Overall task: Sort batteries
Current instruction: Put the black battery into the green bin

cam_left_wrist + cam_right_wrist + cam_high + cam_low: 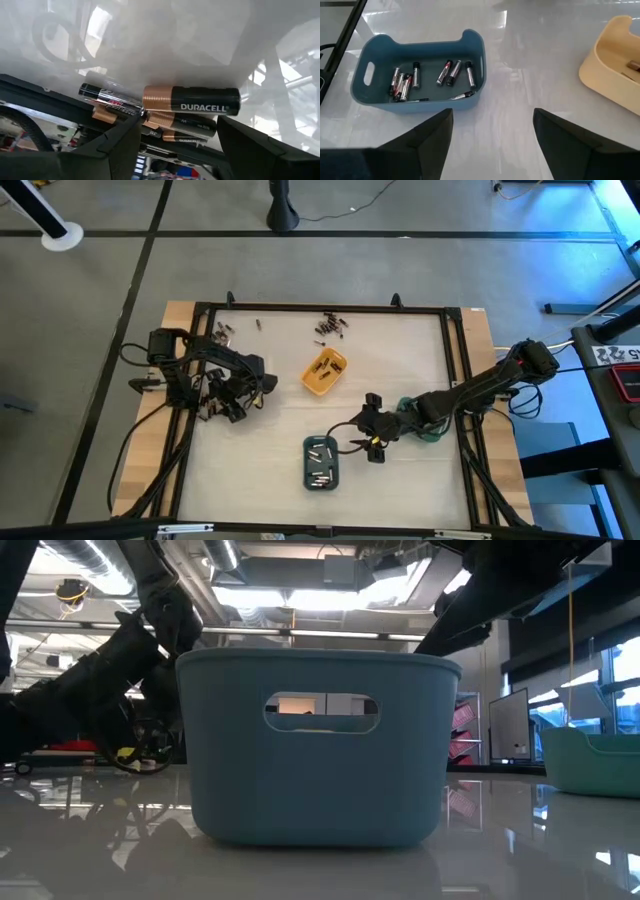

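Both grippers stand open. From above, the left gripper (228, 402) is at the table's left side, and the right gripper (372, 442) hovers just beside the slate-blue tray (321, 463), which holds several batteries (318, 454). One orange tray (324, 372) lies mid-table with a few cells inside; loose batteries (331, 326) lie near the far edge. At table height, the blue tray (318, 745) fills the middle of the picture. The left wrist shows five batteries (190, 100) at and beside the open fingers. The right wrist shows about nine cells (454, 72) in the blue tray (380, 97).

Grey floor (420, 270) with dark seams; ceiling lights (300, 598) and ducts overhead.
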You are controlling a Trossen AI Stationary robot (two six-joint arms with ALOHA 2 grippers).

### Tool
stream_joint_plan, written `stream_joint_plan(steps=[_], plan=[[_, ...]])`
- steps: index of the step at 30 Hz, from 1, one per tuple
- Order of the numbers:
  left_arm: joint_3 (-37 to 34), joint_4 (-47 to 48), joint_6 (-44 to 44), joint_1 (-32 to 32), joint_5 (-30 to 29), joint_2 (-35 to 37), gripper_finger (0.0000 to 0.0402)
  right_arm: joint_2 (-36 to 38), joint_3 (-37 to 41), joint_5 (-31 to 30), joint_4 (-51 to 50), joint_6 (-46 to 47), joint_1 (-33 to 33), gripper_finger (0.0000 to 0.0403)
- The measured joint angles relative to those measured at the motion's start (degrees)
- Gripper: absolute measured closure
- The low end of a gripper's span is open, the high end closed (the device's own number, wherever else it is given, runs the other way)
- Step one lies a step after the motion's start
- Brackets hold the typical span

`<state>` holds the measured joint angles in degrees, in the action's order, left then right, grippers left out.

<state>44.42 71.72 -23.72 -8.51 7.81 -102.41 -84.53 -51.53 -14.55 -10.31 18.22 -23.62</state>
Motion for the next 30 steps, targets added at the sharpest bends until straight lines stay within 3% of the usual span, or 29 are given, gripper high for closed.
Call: stream_joint_plan(steps=[13,16,23,30], plan=[[1.9,2.4,2.8,0.0,-0.1,2.8,0.0153,0.0,0.0,0.0,0.0,0.0,0.0,0.0127],[2.4,1.8,6.7,0.3,-0.3,4.5,0.0153,0.0,0.0,0.0,0.1,0.0,0.0,0.0127],[2.5,0.4,13.3,2.6,-9.0,5.7,0.0153,0.0,0.0,0.0,0.3,0.0,0.0,0.0127],[2.4,-1.6,17.2,4.2,-9.2,5.8,0.0153,0.0,0.0,0.0,0.4,1.8,0.0,0.0127]])
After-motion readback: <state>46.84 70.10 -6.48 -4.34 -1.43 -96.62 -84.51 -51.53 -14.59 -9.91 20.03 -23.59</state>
